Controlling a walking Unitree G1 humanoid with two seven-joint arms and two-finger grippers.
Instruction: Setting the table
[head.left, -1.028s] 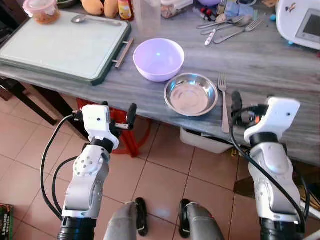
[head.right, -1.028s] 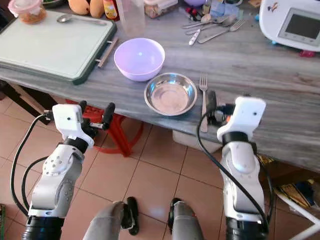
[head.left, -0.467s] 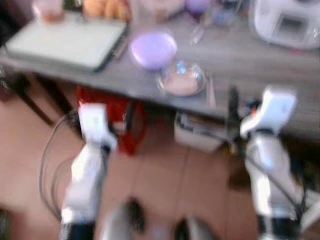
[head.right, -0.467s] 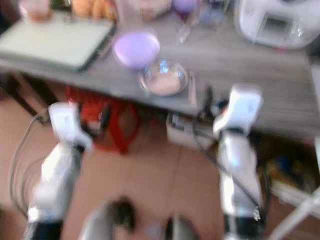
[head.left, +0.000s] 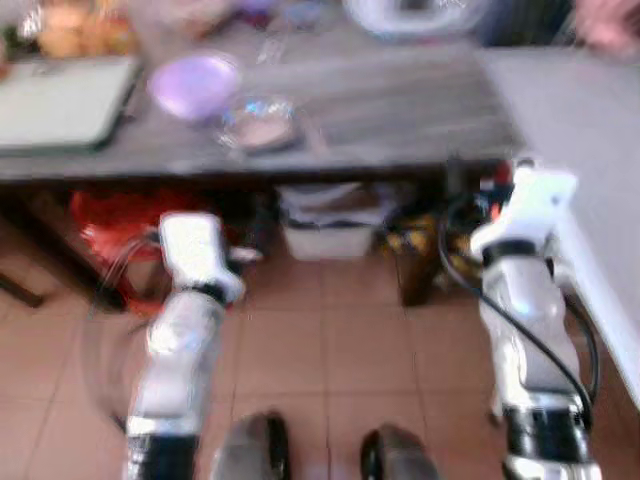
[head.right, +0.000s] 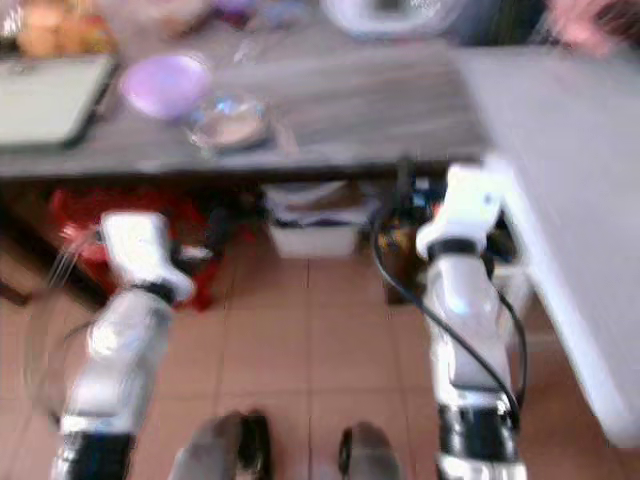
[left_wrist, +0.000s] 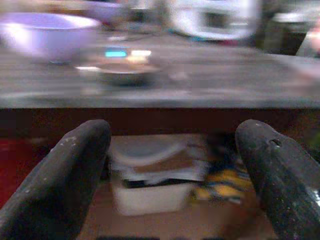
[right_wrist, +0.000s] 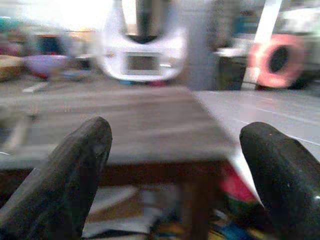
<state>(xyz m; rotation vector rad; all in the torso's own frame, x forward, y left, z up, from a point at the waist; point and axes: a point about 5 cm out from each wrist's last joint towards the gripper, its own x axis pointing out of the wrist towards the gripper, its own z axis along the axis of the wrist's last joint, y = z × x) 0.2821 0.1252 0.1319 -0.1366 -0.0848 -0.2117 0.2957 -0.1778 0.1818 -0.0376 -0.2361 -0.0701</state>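
The picture is blurred by motion. A purple bowl (head.left: 193, 85) and a steel bowl (head.left: 258, 122) stand side by side near the front edge of the grey table (head.left: 400, 100). Both arms are held up in front of me, a little above table height and short of the table edge. My left gripper (left_wrist: 170, 150) is open and empty, facing the two bowls from in front of the table edge. My right gripper (right_wrist: 175, 150) is open and empty too, facing the table's right end.
A green board (head.left: 60, 100) lies at the table's left and a white appliance (head.left: 415, 15) at the back. A white counter (head.left: 580, 120) adjoins on the right. Under the table stand a red stool (head.left: 110, 225) and a white box (head.left: 320, 225). A pink round object shows at top right.
The whole view has pulled back from the table and swung right, so the bowls now sit farther off and to the left. Both grippers stay open and empty.
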